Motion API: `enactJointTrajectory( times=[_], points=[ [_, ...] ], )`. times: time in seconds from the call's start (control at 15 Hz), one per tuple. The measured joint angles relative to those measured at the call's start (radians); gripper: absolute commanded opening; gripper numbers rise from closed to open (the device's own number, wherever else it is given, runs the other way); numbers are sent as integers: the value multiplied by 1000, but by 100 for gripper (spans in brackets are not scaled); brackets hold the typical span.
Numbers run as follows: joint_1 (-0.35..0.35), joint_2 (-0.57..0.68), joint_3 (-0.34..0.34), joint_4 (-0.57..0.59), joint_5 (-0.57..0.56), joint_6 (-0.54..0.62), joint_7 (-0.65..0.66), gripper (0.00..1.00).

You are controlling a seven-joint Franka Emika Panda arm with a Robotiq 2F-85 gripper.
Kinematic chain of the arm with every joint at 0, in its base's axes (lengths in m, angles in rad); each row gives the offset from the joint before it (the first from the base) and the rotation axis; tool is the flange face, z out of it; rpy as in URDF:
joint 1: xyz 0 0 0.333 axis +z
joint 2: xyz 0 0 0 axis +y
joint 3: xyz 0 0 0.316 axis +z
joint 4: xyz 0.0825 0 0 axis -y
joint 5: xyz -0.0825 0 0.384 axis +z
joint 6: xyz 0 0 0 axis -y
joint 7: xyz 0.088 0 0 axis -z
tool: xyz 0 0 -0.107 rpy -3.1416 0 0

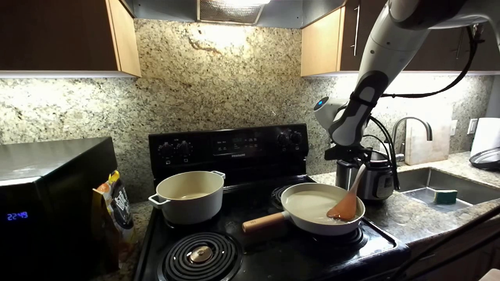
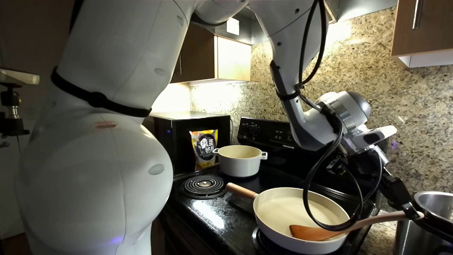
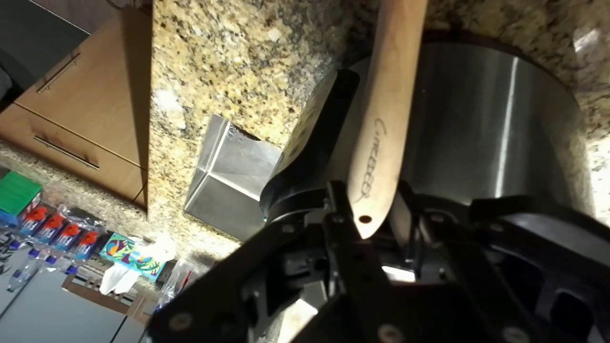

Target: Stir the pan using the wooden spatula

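Progress sits at the stirring step, I judge: the orange-brown wooden spatula (image 2: 312, 233) with a broad flat blade is in my grasp, and that blade is inside the shallow round cream-white frying pan (image 1: 328, 230). Getting hold of the tool and bringing it to the pan count as done; what is left is the stirring motion, and how many strokes, if any, are complete I cannot tell. My black end effector (image 3: 372, 197) is clenched on the spatula's handle close to its end, by the small hole, as the wrist view shows. The pan sits on a burner of the black coil stove (image 1: 269, 251), its long light wooden handle (image 1: 265, 222) pointing out on the side opposite the blade. The spatula leans: from low in the pan it slopes up and out over the rim to me, and whether it touches the rim I cannot tell. Its blade looks a deep, glossy orange, while the handle is paler, with dark lettering that I cannot read for certain. The pan's inside is pale cream and smooth; in an exterior view a wet-looking sheen shows beside the blade (image 1: 345, 207), but how much liquid there is, if any, I cannot make out.
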Motion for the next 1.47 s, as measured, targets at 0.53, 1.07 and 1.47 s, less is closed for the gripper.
enactJointTrajectory(
  times=[0.53,1.07,1.47],
  points=[
    [-8,6,10,133,55,-40,-19,7],
    [77,19,48,232,54,-97,-27,7],
    [153,19,77,218,1,-99,-26,7]
  ],
)
